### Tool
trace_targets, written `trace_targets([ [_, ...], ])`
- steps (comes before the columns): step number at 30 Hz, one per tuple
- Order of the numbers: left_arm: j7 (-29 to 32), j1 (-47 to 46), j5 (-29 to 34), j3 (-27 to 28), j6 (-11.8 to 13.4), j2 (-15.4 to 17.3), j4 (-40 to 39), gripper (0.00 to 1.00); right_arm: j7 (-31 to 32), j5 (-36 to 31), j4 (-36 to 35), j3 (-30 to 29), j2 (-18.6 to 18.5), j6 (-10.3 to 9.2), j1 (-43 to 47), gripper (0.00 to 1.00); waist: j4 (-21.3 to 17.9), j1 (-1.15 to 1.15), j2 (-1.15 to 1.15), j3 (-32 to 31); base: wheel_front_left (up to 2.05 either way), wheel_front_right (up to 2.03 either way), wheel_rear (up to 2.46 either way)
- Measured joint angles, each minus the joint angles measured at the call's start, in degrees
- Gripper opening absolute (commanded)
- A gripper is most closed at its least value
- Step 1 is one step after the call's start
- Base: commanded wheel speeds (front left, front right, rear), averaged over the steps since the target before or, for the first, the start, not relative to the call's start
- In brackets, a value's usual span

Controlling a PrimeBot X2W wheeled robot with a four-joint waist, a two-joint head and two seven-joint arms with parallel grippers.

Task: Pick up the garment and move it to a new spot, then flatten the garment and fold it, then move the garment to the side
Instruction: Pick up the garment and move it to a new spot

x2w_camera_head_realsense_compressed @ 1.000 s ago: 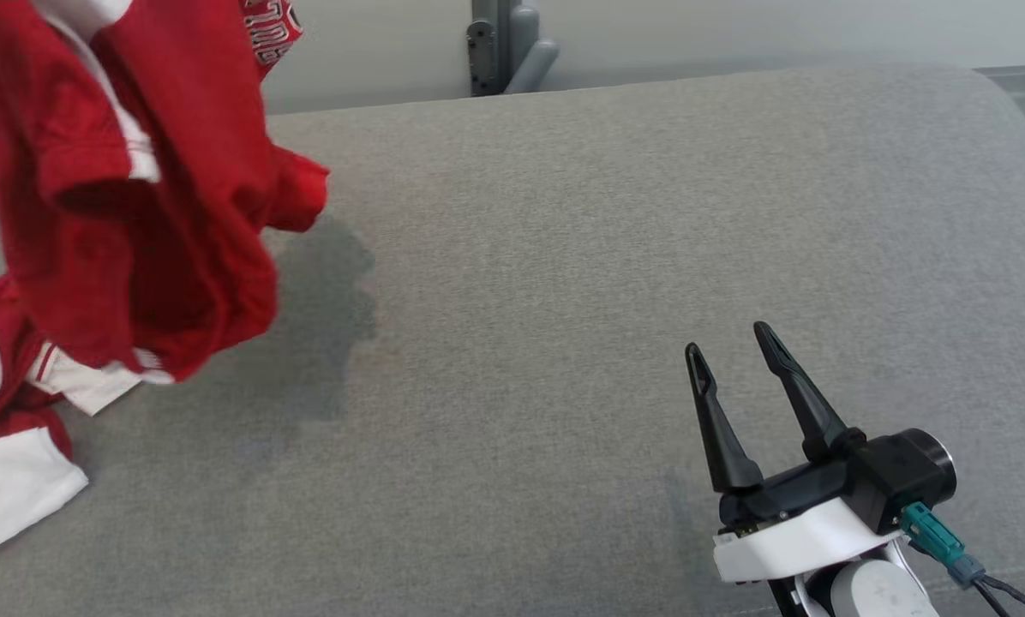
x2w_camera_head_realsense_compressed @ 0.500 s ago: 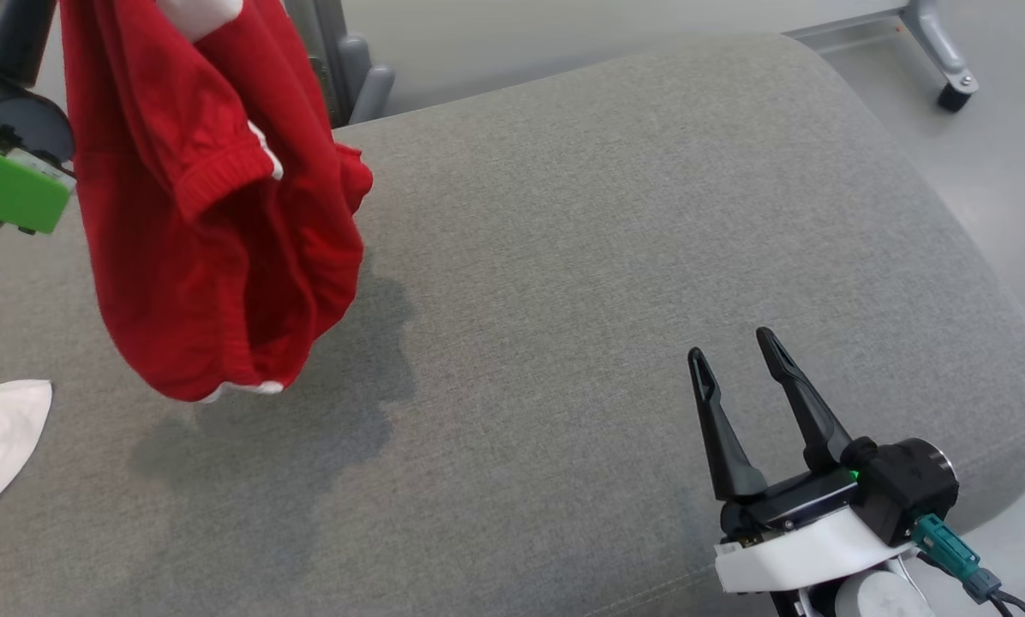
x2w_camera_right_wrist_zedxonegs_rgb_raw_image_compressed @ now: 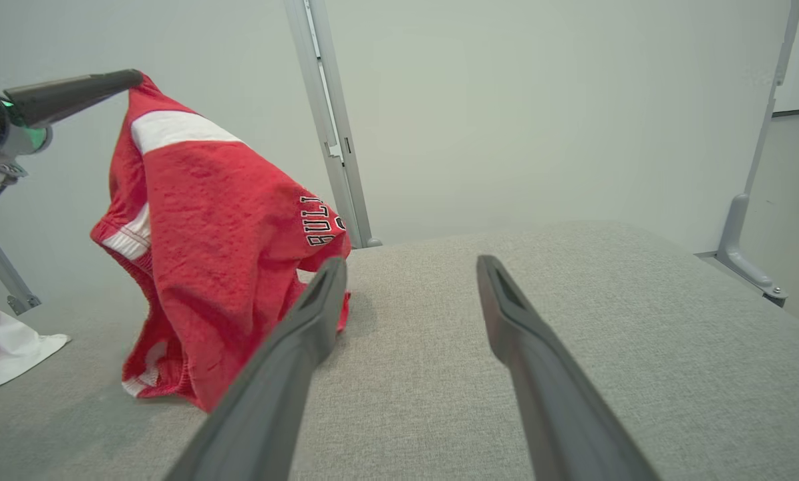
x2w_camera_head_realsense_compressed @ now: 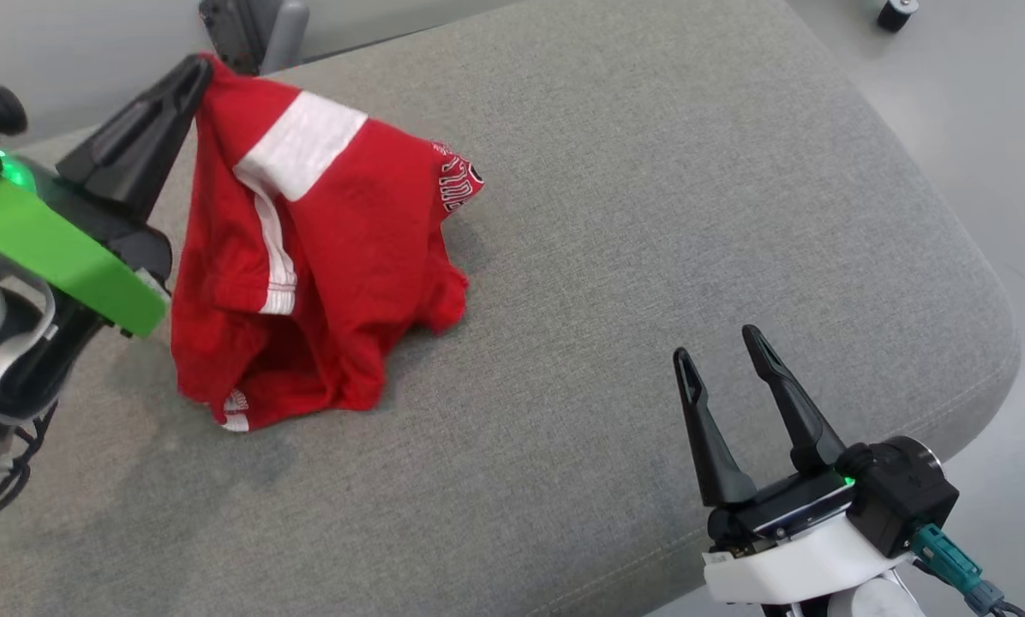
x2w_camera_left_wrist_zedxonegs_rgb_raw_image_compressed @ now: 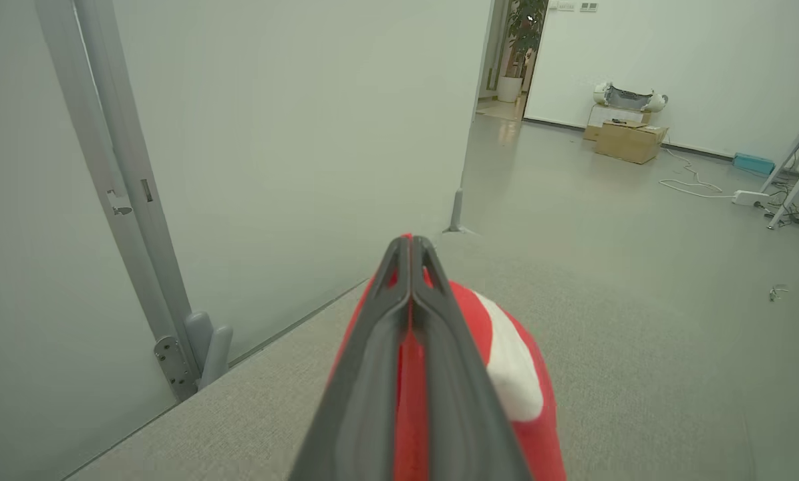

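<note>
The garment is a red shirt with white stripes and black lettering. My left gripper is shut on its top edge and holds it up at the far left of the grey cushion. The garment's lower folds rest bunched on the cushion. In the left wrist view the shut left gripper pinches red cloth of the garment. My right gripper stands open and empty at the lower right, well clear of the cloth. The right wrist view shows the garment hanging from the left gripper beyond the open right gripper.
The cushion's rounded edge drops to the floor at the right. A grey metal post stands behind the cushion. Another red and white cloth lies at the far left of the cushion.
The head camera has swung, shifting the whole picture. The garment hung free above the cushion before; now it is lower, with its bottom bunched on the surface. The right gripper stays open.
</note>
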Motion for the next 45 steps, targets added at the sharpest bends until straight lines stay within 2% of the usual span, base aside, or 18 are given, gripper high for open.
trace_targets([
  [9, -1.68, 5.91, 6.65, -4.55, -0.25, -6.12, 12.01, 0.0, 0.0, -1.22, -1.89, 1.69, 0.02, 0.0, -1.13, 1.0, 0.17, 0.0, 0.0, 5.62, 0.0, 0.0, 0.0],
  [14, -1.76, 7.48, 11.81, -2.85, -0.32, -10.14, 15.7, 0.0, 0.0, -1.94, -1.98, 2.49, 0.02, 0.0, -1.94, 1.0, 1.17, 0.0, 0.0, 7.82, 0.0, 0.0, 0.0],
  [15, -1.77, 7.91, 12.45, -1.56, -0.34, -11.0, 15.89, 0.08, 0.0, -2.12, -1.93, 2.56, 0.03, 0.0, -2.07, 1.0, 1.51, 0.0, 0.0, 8.01, 0.0, 0.0, 0.0],
  [16, -1.79, 8.39, 12.96, -0.21, -0.37, -11.8, 16.0, 0.39, 0.0, -2.14, -1.83, 2.58, 0.02, 0.0, -2.25, 1.0, 1.88, 0.0, 0.0, 8.12, 0.0, 0.0, 0.0],
  [17, -1.86, 9.0, 13.8, 1.18, -0.38, -12.52, 16.1, 1.0, 0.0, -2.16, -1.65, 2.74, 0.02, 0.0, -2.41, 1.0, 2.28, 0.0, 0.0, 8.16, 0.0, 0.0, 0.0],
  [24, -1.86, 14.79, 21.29, 11.36, -0.4, -15.92, 14.02, 1.0, 0.0, -2.44, 0.18, 3.22, 0.04, 0.0, -2.98, 1.0, 4.61, 0.0, 0.0, 6.27, 0.0, 0.0, 0.0],
  [27, -1.92, 18.81, 24.29, 17.6, 0.16, -16.57, 12.17, 1.0, 0.0, -2.75, 1.22, 3.14, 0.03, 0.0, -3.35, 1.0, 5.7, 0.0, 0.0, 4.92, 0.0, 0.0, 0.0],
  [28, -1.92, 22.34, 26.18, 22.32, 0.97, -17.39, 10.93, 1.0, 0.0, -2.91, 1.9, 2.96, 0.05, 0.0, -3.54, 1.0, 6.66, 0.0, 0.0, 4.05, 0.0, 0.0, 0.0],
  [35, -1.93, 33.89, 25.73, 40.0, 1.54, -22.91, 9.46, 1.0, 0.0, -3.34, 4.41, 1.44, 0.07, 0.0, -3.55, 1.0, 10.88, 0.0, 0.0, 0.79, 0.0, 0.0, 0.0],
  [45, -1.93, 47.36, 31.71, 56.01, 1.43, -31.34, 6.64, 1.0, 0.0, -3.67, 6.44, -0.03, 0.07, 0.0, -1.94, 1.0, 16.35, 0.0, 0.0, -5.08, 0.0, 0.0, 0.0],
])
